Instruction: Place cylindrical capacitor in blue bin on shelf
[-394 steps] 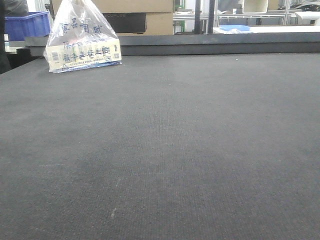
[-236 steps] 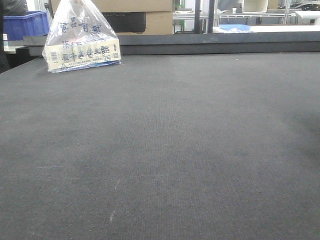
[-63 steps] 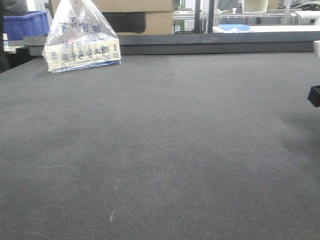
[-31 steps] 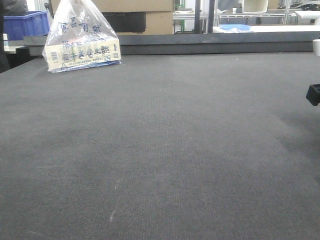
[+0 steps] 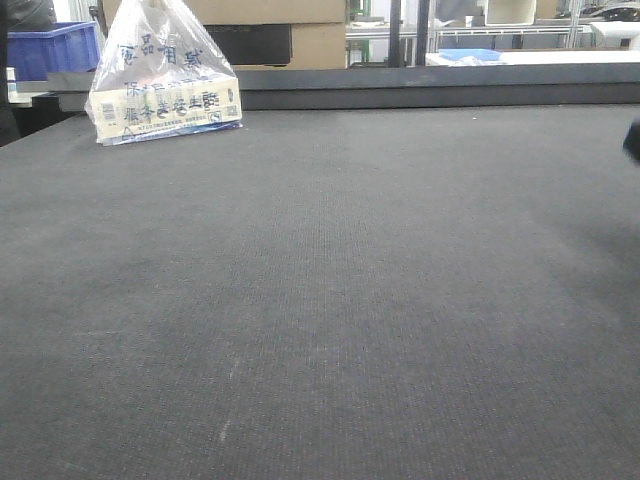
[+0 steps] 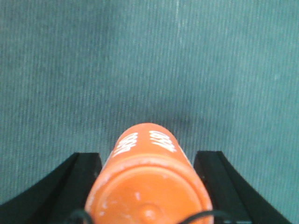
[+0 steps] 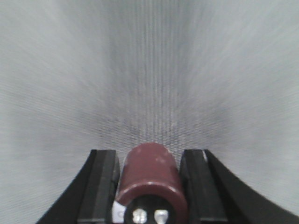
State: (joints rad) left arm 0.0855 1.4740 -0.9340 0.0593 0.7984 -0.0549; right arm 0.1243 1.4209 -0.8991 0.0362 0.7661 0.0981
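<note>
Black gripper tip at 3 o'clock of the front view has slid up and almost out since half a second ago, only a dark sliver (image 5: 633,140) shows at the edge. Your right gripper (image 7: 148,155) is clamped on the maroon capacitor (image 7: 150,184), terminals facing the camera, pinched across the body so it can't roll; the surface behind it is streaked with blur, so it's likely in transit. Your left gripper (image 6: 147,157) is closed on an orange cylinder (image 6: 148,186) marked 400, over the dark mat (image 5: 330,280). Printed plastic bag (image 5: 165,75) sits at 11 o'clock, blue crate (image 5: 55,48) behind it at 10; can't tell if that's your bin. Shelf not in view, so placing isn't done yet
</note>
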